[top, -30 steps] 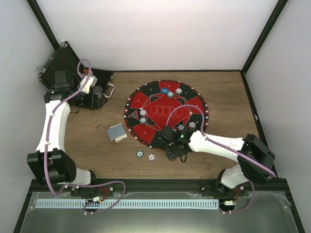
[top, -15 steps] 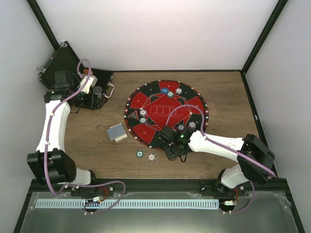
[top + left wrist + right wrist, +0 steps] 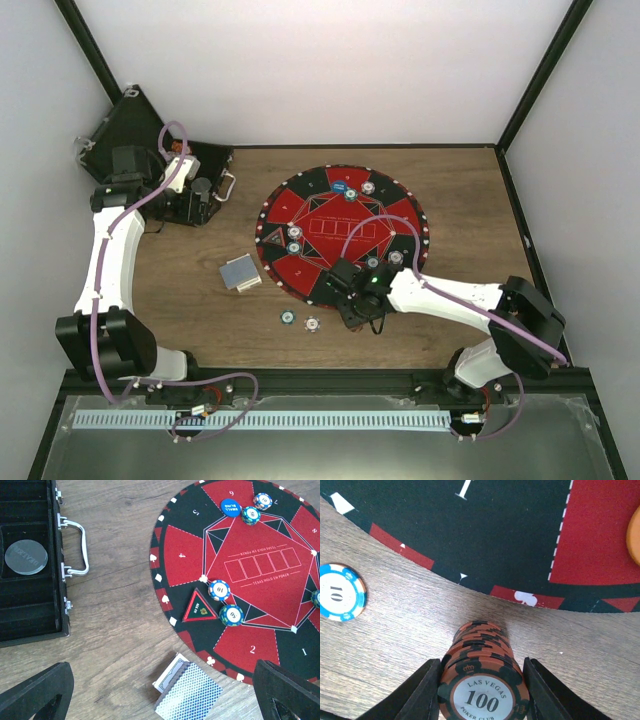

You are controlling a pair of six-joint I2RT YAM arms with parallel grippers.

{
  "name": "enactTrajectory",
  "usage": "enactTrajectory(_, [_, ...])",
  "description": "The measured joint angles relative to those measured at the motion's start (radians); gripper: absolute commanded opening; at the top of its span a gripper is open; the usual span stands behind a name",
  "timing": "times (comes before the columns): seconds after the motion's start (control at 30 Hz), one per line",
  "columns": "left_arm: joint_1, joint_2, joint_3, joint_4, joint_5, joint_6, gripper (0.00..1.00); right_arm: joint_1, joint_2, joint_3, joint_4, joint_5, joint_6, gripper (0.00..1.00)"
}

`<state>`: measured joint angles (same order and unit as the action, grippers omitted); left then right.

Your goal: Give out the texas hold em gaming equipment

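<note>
bench (image 3: 470, 200): we log a brown wood top, walled at the back and sides. Bare wood runs along its near side, below the mat.

mat (image 3: 345, 232): round, red and black, with numbered seats around its rim, lying centre-right on the bench.

case (image 3: 30, 605): black, open at the far left corner, its silver handle toward the mat. A grey dealer disc (image 3: 26, 557) sits in one compartment.

left claw (image 3: 203, 192): spread wide and empty beside the case, well apart from the stack.

right claw (image 3: 483, 687): we see its pads flush against both sides of the stack of 100 chips (image 3: 479, 642), and we judge that a pinch.

deck of cards (image 3: 187, 692): grey-blue backs, flat on the bench between case and mat, just beside the rim.

stack of 100 chips: orange and black, upright, axis vertical, standing on the wood just outside the mat's near rim. Seat 1 lies straight ahead of the right claw, across that rim, and the right arm is far the nearer. We judge the coming move a short lift and carry forward, with little in the way. Open wood runs left as far as a blue 10 chip (image 3: 340, 592). An orange disc (image 3: 635, 535) sits on the red to the right.

small pieces: a small-blind disc (image 3: 230, 506) with two striped chips (image 3: 250, 515) close by at seat 6, and two more by the all-in triangle (image 3: 200, 611).
</note>
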<state>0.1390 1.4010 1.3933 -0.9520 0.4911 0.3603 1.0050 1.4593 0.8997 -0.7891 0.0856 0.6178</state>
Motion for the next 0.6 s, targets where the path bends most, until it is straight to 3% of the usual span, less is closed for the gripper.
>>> enactTrajectory(0.13, [0.000,-0.003,0.000,0.000,0.000,0.000,1.00,0.000,0.002,0.046,-0.042,0.018,-0.007,0.15])
enactTrajectory(0.3, [0.000,-0.007,0.001,0.000,0.000,0.000,1.00,0.000,0.052,0.229,-0.072,0.045,-0.040,0.14])
enactTrajectory(0.6, [0.000,-0.007,0.007,-0.001,0.000,0.000,1.00,-0.024,0.378,0.594,-0.035,0.058,-0.147,0.12])
